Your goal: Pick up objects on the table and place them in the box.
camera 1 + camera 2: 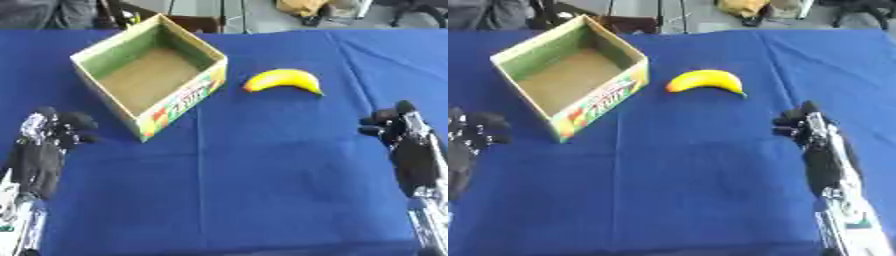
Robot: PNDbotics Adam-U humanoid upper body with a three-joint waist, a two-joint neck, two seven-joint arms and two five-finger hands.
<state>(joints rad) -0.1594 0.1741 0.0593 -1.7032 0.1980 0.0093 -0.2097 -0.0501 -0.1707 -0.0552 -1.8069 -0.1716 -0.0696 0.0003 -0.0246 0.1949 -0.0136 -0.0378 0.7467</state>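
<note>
Banana (283, 80) right of box (101, 57)

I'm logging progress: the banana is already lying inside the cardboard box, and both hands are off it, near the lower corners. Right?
Not quite. The banana lies on the blue tablecloth to the right of the box, which holds nothing; the left eye view shows it. The left hand and right hand are indeed off it, near the lower corners.

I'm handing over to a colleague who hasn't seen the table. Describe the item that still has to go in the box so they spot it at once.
On the blue tablecloth stands an open cardboard box, left of centre at the far side. Just right of it, apart from its printed wall, lies the banana. It is the only loose item on the cloth: yellow, curved, ends pointing toward the robot.
</note>
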